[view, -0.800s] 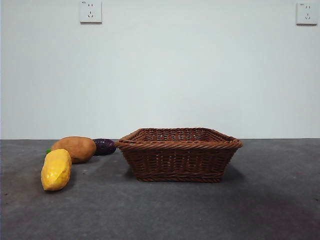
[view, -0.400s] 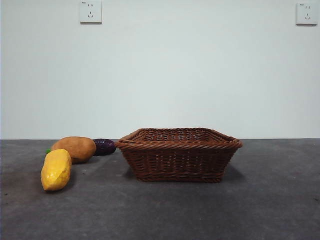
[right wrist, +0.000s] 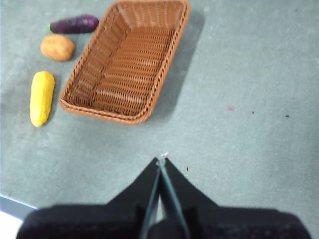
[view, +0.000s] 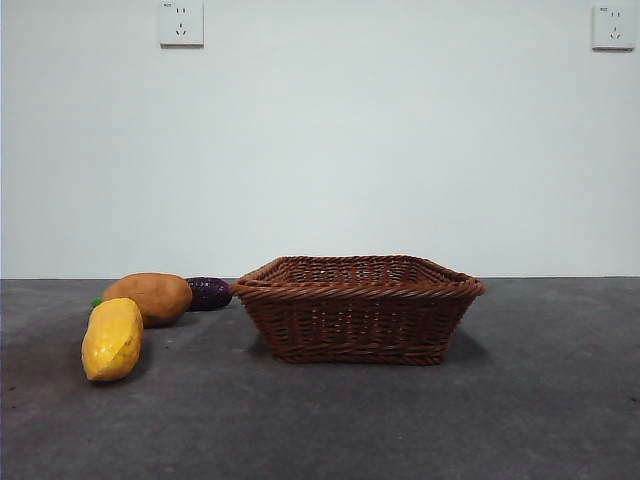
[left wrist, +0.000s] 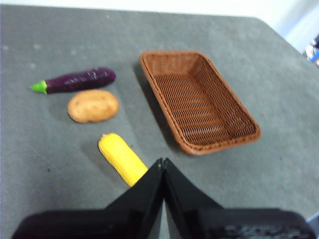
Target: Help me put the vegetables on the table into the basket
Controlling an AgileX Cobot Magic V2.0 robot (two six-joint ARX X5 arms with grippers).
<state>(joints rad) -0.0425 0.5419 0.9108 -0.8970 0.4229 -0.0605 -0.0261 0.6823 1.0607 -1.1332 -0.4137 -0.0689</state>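
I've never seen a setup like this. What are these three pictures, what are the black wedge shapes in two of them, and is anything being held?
It is a robot with two arms at a table. One picture comes from a low camera looking level across the table; neither arm shows in it. The other two come from cameras on each arm's wrist, looking down. The black wedges are the grippers: the left gripper and the right gripper, each with two jaws pressed shut, holding nothing.

On the table stands an empty wicker basket. Beside it lie three vegetables: a yellow one, a potato and an eggplant. None is in the basket yet. The left gripper hangs nearest the yellow one; the right hangs over bare table on the basket's other side.
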